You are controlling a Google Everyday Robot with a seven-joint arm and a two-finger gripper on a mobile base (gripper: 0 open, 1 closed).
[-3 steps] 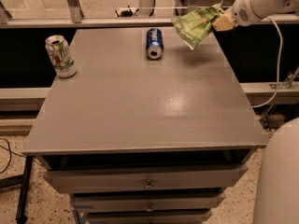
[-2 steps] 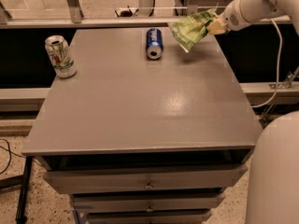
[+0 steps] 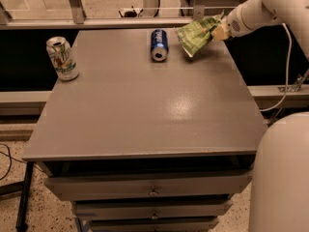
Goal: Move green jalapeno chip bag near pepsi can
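Observation:
The green jalapeno chip bag [image 3: 195,34] hangs tilted just above the far right part of the grey table [image 3: 145,105]. My gripper [image 3: 221,31] is opening at the bag's right edge, at the end of the white arm reaching in from the upper right. The pepsi can [image 3: 159,44] lies on its side at the far middle of the table, its silver top facing me, a short way left of the bag. The bag's lower corner is close to the table surface beside the can.
A white-and-green can [image 3: 63,58] stands upright at the table's far left. The robot's white body [image 3: 282,178] fills the lower right corner. Drawers [image 3: 153,190] sit under the table front. A rail and dark gap run behind the table.
My gripper has carried the chip bag left and down, closer to the pepsi can and nearer the table surface. The cans have not moved.

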